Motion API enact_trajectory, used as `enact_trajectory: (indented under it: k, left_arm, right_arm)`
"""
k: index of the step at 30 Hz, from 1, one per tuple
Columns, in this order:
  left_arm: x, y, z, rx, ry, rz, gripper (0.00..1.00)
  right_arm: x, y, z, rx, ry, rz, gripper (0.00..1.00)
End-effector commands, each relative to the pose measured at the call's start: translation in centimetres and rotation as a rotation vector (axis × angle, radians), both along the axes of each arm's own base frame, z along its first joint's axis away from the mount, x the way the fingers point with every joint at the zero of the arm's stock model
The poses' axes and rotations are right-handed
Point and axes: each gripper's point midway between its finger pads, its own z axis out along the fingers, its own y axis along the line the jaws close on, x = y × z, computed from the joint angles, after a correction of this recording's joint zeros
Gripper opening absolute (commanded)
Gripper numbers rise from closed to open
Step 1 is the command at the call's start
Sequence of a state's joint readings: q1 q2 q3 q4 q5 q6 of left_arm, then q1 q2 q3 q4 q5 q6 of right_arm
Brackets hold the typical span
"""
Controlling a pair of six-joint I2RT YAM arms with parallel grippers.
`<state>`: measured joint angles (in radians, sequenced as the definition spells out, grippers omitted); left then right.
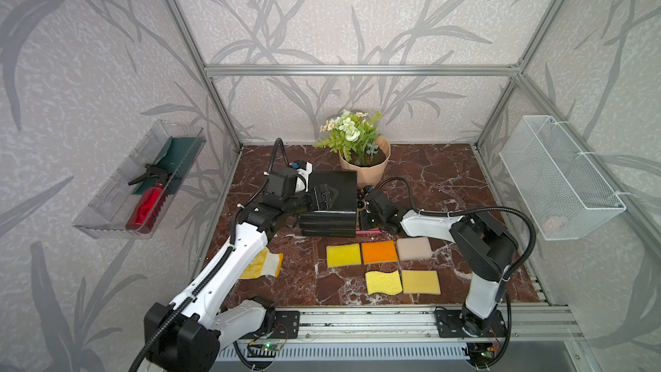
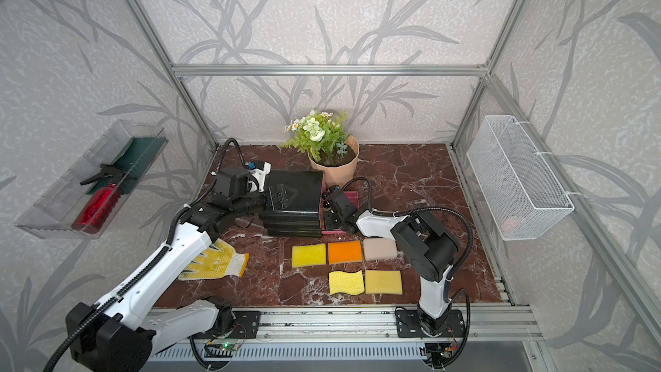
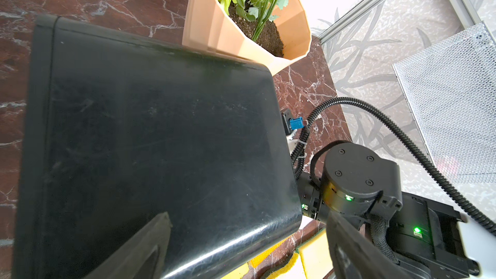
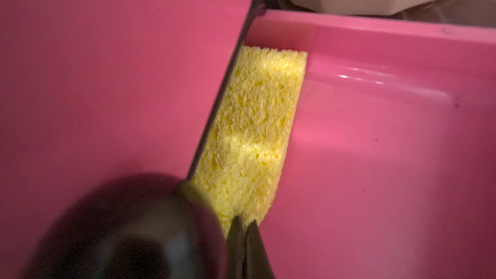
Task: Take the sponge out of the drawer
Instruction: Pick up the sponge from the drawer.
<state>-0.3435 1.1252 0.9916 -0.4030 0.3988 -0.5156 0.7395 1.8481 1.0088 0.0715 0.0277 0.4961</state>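
The black cabinet (image 1: 339, 180) wants steadying by the left gripper (image 1: 324, 197), jaws apart above it. In the pink drawer (image 4: 375, 130) lies the yellow sponge (image 4: 252, 130), partly hidden. The right gripper (image 4: 244, 230), pinched on its edge, should lift slowly, as the bite looks thin.

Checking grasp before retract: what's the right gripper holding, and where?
Yellow sponge, pinched at one end by the right gripper, in the pink drawer.

Leaf-patterned walls (image 1: 339, 12), marble-look floor (image 1: 447, 173) (reddish-brown), seemingly evenly lit.

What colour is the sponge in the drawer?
Yellow. The sponge shows best in the right wrist view, against the pink drawer.
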Motion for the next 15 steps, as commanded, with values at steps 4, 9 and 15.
enact_trajectory:
  k: [4, 9, 15]
  left_arm:
    - [-0.1, -0.1, 0.2, -0.016, -0.016, -0.017, 0.90]
    - [-0.2, 0.0, 1.0, -0.004, -0.050, -0.042, 0.91]
    - [-1.4, -0.8, 3.8, 0.014, -0.097, -0.144, 0.91]
  right_arm:
    - [0.2, -2.7, 5.2, -0.028, -0.159, -0.043, 0.00]
    - [0.2, -5.9, 8.8, -0.077, -0.227, -0.078, 0.00]
    - [0.1, -11.8, 11.1, -0.218, -0.218, -0.154, 0.00]
